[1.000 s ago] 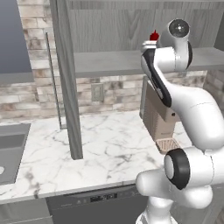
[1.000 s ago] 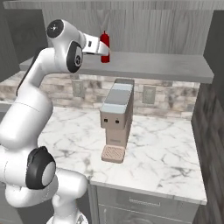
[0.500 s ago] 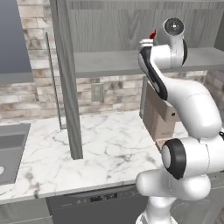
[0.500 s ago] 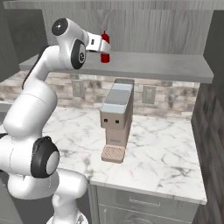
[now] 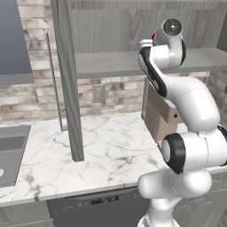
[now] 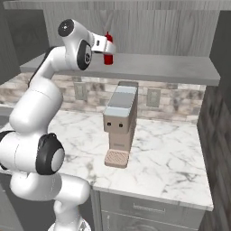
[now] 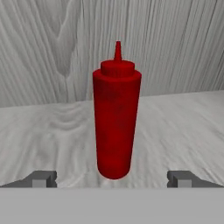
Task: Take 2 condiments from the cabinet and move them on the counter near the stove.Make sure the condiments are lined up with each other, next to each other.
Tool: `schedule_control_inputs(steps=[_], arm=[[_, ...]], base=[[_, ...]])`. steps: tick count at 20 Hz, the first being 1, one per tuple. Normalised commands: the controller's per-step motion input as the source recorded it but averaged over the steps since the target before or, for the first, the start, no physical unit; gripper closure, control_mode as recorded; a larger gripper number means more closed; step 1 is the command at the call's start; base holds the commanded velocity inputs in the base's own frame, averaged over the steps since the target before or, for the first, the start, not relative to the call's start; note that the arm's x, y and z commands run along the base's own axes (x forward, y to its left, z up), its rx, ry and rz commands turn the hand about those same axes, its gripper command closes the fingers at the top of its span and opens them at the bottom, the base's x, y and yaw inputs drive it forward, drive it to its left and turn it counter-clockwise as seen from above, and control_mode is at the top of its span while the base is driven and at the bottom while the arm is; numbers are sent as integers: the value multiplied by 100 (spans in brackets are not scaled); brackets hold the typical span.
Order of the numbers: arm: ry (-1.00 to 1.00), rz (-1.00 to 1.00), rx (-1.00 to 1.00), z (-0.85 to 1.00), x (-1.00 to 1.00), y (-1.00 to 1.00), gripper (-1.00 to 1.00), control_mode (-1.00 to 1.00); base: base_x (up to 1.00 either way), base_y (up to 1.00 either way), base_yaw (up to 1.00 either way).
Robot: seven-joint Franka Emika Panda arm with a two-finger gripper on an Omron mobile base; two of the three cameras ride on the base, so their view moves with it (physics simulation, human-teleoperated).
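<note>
Left base view: arm reaches up to the cabinet shelf (image 5: pixel 111 64); a sliver of the red squeeze bottle (image 5: pixel 154 35) peeks out behind the wrist. Tan coffee machine (image 5: pixel 156 117) stands on the marble table (image 5: pixel 106 150) below, partly behind the arm. Open cabinet door (image 5: pixel 66 80) edge-on at left, sink (image 5: pixel 11 153) at far left.

Right base view: hand (image 6: pixel 109 46) is level with the shelf, right at the red squeeze bottle, which stands upright on the shelf board near its front edge. Contact can't be told from here. Coffee machine on the table under the shelf, wall outlets (image 6: pixel 154 97) behind it.

Hand view: bottle upright on the grey wood-grain shelf, centred between the two fingertips (image 7: pixel 41 179), which sit spread wide on either side, apart from it. Hand released, grasping nothing. Cabinet back wall (image 7: pixel 175 43) behind the bottle.
</note>
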Motion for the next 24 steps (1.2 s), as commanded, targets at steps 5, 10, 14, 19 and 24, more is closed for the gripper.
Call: schedule_control_inputs(steps=[5, 10, 14, 19, 24], arm=[[0, 0, 0, 0, 26, -7, -100, -100], [0, 0, 0, 0, 26, -6, -100, -100], [0, 0, 0, 0, 23, -2, -100, -100], [0, 0, 0, 0, 16, 0, -100, -100], [2, 0, 0, 0, 13, 0, -100, -100]], base=[[0, 0, 0], [0, 0, 0], [0, 0, 0], [0, 0, 0], [0, 0, 0]])
